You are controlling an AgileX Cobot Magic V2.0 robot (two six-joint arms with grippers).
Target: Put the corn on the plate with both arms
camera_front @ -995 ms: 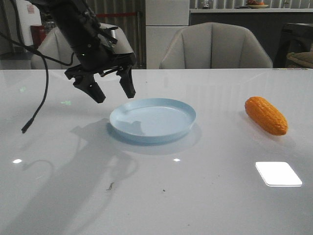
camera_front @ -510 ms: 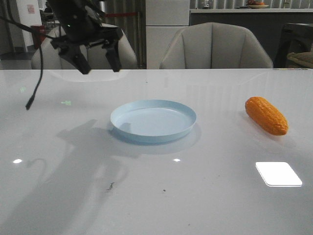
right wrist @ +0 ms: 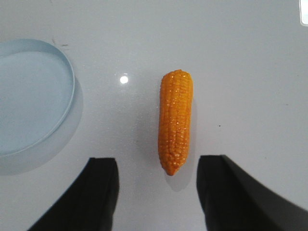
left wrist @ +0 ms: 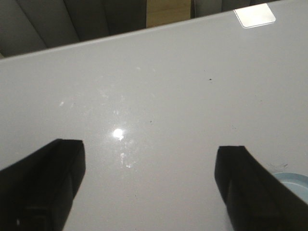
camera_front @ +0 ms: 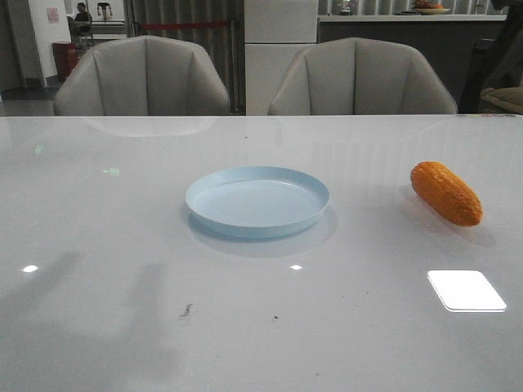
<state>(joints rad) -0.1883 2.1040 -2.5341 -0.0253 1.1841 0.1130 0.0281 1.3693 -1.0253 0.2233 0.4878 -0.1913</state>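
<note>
The orange-yellow corn (camera_front: pixel 445 192) lies on the white table at the right; in the right wrist view the corn (right wrist: pixel 175 120) lies lengthwise, its near tip just ahead of the jaws. The pale blue plate (camera_front: pixel 257 200) sits empty at the table's middle; the plate (right wrist: pixel 29 96) also shows in the right wrist view, and a sliver of its rim (left wrist: pixel 291 180) shows in the left wrist view. My right gripper (right wrist: pixel 156 173) is open and empty above the table, short of the corn. My left gripper (left wrist: pixel 149 166) is open and empty over bare table. Only part of my right arm shows in the front view, at the top right edge.
Two grey chairs (camera_front: pixel 143 77) stand behind the table's far edge. A white square patch (camera_front: pixel 466 290) lies on the table at the front right. A small dark smudge (camera_front: pixel 186 309) marks the front of the table.
My left arm has risen up and away from the plate's left rim and left the front view. The plate and corn have not moved.
</note>
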